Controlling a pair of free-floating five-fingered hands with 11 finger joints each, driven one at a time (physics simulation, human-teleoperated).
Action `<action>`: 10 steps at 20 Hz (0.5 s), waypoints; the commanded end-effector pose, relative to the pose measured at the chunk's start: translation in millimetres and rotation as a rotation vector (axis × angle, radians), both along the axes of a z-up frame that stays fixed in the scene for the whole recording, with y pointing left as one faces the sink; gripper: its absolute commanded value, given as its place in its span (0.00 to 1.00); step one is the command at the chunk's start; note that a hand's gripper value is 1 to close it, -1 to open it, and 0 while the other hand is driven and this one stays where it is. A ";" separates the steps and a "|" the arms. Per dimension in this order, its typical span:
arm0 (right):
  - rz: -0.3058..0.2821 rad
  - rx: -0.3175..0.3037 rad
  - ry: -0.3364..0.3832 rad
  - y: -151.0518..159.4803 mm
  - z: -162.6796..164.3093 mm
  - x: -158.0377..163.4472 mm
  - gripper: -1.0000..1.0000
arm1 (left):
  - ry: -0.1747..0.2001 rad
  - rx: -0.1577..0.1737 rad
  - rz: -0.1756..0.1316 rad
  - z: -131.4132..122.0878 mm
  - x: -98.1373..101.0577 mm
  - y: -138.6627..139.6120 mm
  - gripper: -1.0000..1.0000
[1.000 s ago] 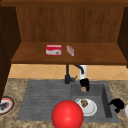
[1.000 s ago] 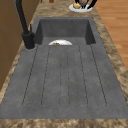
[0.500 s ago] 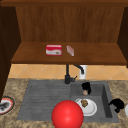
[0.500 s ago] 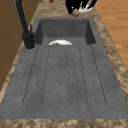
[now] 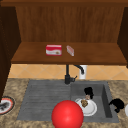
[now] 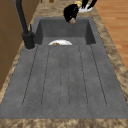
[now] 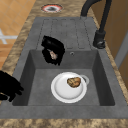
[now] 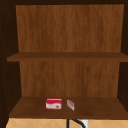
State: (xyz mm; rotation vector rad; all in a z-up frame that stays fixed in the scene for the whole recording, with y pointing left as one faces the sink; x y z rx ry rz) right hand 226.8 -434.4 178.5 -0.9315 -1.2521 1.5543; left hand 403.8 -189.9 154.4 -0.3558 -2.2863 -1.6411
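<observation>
premises: a simulated domestic kitchen. evidence: a dark grey sink (image 5: 106,100) with a ribbed draining board (image 6: 65,80), set into a speckled stone-look countertop (image 6: 112,62); a black tap (image 5: 68,76) at the back edge; a white plate (image 7: 62,91) carrying a food item (image 7: 74,82) in the basin; wooden wall shelves (image 8: 67,107) above holding a red-and-white box (image 8: 53,104); tan tiled backsplash (image 5: 30,71).

The left hand (image 5: 88,92) hangs in the air with its fingers curled downward around a small brownish piece. The right hand (image 5: 117,104) hovers lower and farther right, its fingers bent loosely downward.
</observation>
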 end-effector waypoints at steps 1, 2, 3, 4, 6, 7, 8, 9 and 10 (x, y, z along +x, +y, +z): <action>0.000 0.000 0.000 0.0 0.0 0.0 0.50 | -0.042 -0.018 0.026 -28.6 -6.0 -10.9 1.00; 0.000 0.000 0.000 0.0 0.0 0.0 0.50 | -0.045 -0.018 0.025 -36.1 -7.6 -13.1 1.00; 0.000 0.000 0.000 0.0 0.0 0.0 0.50 | -0.052 -0.023 0.022 -42.4 -8.1 -14.3 1.00; 0.000 0.000 0.000 0.0 0.0 0.0 0.50 | -0.058 -0.029 0.020 -48.3 -7.4 -15.7 1.00; 0.000 0.000 0.000 0.0 0.0 0.0 0.50 | -0.067 -0.042 0.015 -60.1 -6.0 -17.4 1.00; 0.000 0.000 0.000 0.0 0.0 0.0 0.50 | -0.069 -0.047 0.009 -66.5 -6.3 -18.0 1.00; 0.000 0.000 0.000 0.0 0.0 0.0 0.50 | -0.070 -0.050 0.008 -72.5 -6.3 -19.0 1.00; 0.000 0.000 0.000 0.0 0.0 0.0 0.50 | -0.070 -0.053 0.008 -78.8 -6.3 -19.8 1.00; 0.000 0.000 0.000 0.0 0.0 0.0 0.50 | -0.070 -0.055 0.009 -85.1 -6.2 -19.9 1.00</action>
